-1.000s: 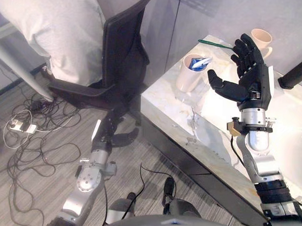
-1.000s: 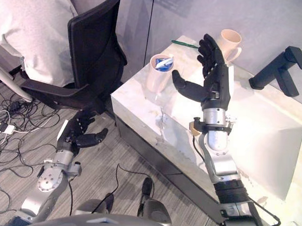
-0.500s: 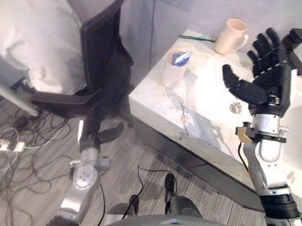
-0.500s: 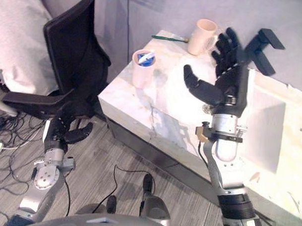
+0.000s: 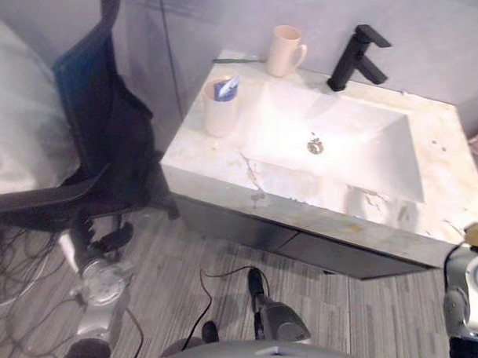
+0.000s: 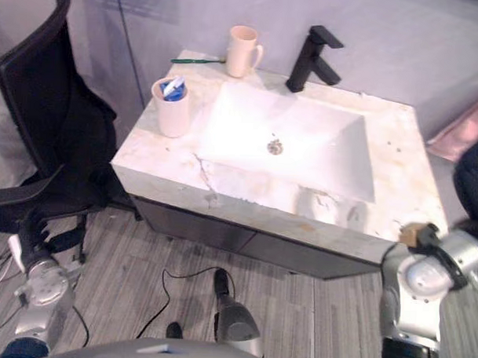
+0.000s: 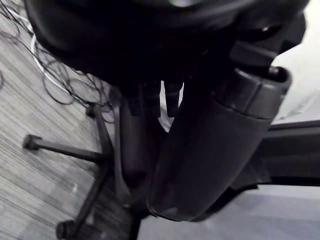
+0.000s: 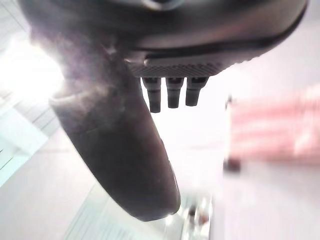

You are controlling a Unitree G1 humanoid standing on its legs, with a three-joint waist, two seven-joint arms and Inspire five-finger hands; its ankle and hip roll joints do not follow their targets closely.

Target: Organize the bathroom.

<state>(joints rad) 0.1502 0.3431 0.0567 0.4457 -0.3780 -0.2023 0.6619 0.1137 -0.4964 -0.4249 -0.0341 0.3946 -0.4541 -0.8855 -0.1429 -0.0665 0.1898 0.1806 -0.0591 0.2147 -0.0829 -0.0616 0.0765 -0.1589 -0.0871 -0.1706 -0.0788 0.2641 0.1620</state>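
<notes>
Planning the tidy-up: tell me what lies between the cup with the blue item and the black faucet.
In the left eye view, the mug and bare sink basin lie between the cup and faucet.

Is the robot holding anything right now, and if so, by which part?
Nothing is held: the right robot hand and the left robot hand both have straight fingers with nothing between them.
</notes>
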